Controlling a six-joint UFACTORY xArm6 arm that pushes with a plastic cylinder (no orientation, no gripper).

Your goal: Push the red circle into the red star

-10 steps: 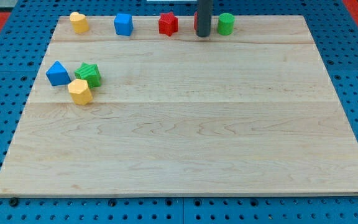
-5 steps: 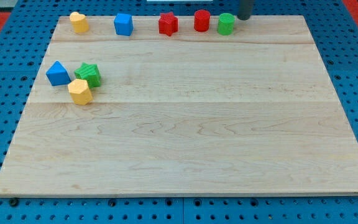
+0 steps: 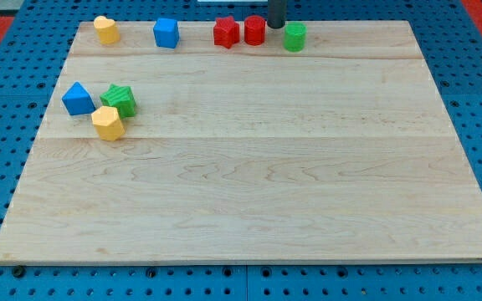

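Note:
The red circle [image 3: 254, 30] stands at the view's top of the wooden board, right beside the red star [image 3: 226, 32] on its left; they look touching or nearly so. My tip [image 3: 276, 26] is at the board's top edge, just right of the red circle and between it and the green circle [image 3: 294, 37]. The rod runs up out of the view.
A blue block [image 3: 166, 33] and a yellow heart-like block [image 3: 105, 29] stand along the top edge at the left. A blue triangle [image 3: 78, 99], a green star [image 3: 120, 99] and a yellow hexagon [image 3: 107, 123] cluster at the left. The board [image 3: 249, 176] lies on blue pegboard.
My tip went from in front of the red circle out to the right of the green circle, then back left. The red circle slid left to the red star; the green circle shifted left.

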